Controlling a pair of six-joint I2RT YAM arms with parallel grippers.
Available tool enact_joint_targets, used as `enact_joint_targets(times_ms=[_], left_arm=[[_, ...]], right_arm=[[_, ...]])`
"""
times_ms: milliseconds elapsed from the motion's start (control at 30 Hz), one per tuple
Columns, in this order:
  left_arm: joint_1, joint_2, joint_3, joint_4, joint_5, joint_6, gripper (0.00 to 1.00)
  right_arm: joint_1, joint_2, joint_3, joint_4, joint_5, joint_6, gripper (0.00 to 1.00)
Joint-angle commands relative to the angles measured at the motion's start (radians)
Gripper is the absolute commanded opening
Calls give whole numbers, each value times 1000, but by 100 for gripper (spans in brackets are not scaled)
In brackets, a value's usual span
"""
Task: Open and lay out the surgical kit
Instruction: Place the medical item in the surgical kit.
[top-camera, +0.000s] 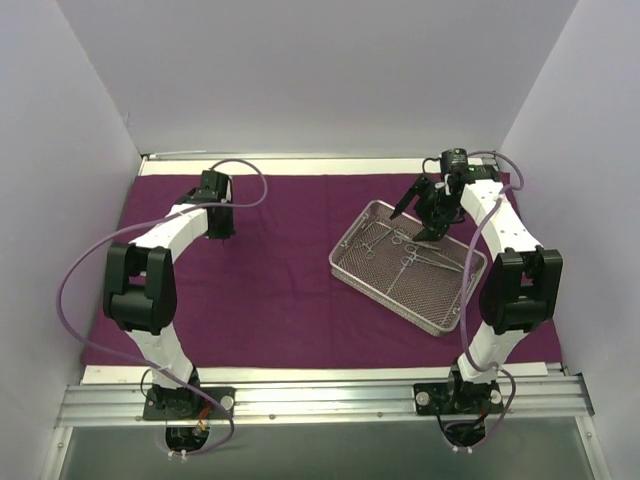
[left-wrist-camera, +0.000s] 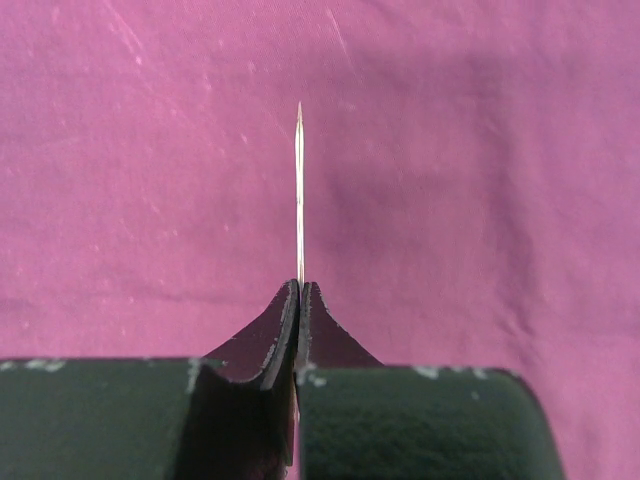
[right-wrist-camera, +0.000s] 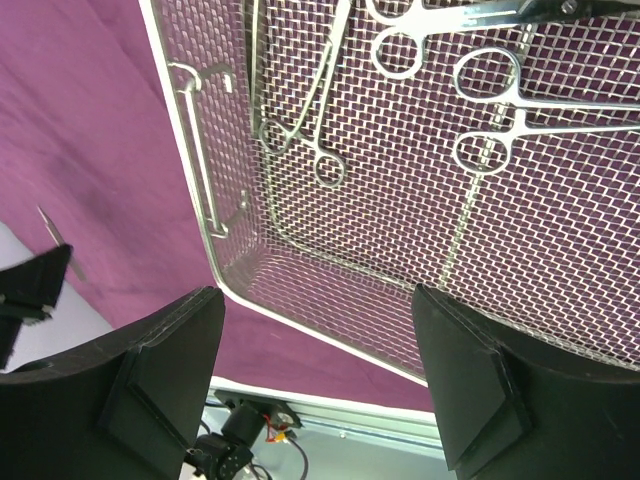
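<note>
Okay, quick notes for you: the purple cloth (top-camera: 280, 280) lies opened flat over the table (top-camera: 300, 375), so I'd say the unwrapping part is done and you are now laying pieces out. The wire tray (top-camera: 432, 300) sits angled on the right half of the cloth, just in front of the right arm, with several ring-handled forceps (top-camera: 420, 257) lying loose inside it. That keeps them within easy reach of that arm. Your left tool (left-wrist-camera: 300, 292) is clenched on a thin pointed steel piece (left-wrist-camera: 299, 190), probably tweezers seen edge-on, though I can't be sure. It is pinched partway along so the tip sticks straight out past the fingers, with bare cloth beyond it. The overhead view puts that arm over the far left of the cloth, well apart from the tray, which looks like the spot meant for setting pieces down. I can't tell whether the tip touches the cloth. Your right tool (right-wrist-camera: 315, 330) is released, fingers spread wide and gripping nothing, hanging above the far corner of the tray with the forceps in its view. The wide spread probably suits a drop onto the next pair. Watch the mesh: thin handles lie flat on it, so a pinch could slip or drag the tray.
</note>
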Motion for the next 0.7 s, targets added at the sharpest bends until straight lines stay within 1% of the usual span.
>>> enact_joint_targets(times_ms=[0,67,167,300,467,500,667], left_arm=[[7,40,89,66,23,17,2],[5,60,107,63,46,9,2],[2,74,101,115,98,-15,2],[-8,104,114,137,132,-52,2],[-33,135,138,131,138,-72,2],[-38,149,143,128,135,-78,2],[-88,169,170,101,115,-113,2]], right_arm=[[-15,-4,-20,-8,-32,-30,77],[-21,-7,-25,-7,-33,-34,77],[-35,-10,-31,-11,-41,-50,77],[-52,-15,-48,-14,-58,-71,77],[-52,-25,-75,-11,-73,-82,77],[-79,-27,-77,-10,-75,-83,77],[-99,-38,-92,-10,-84,-97,77]])
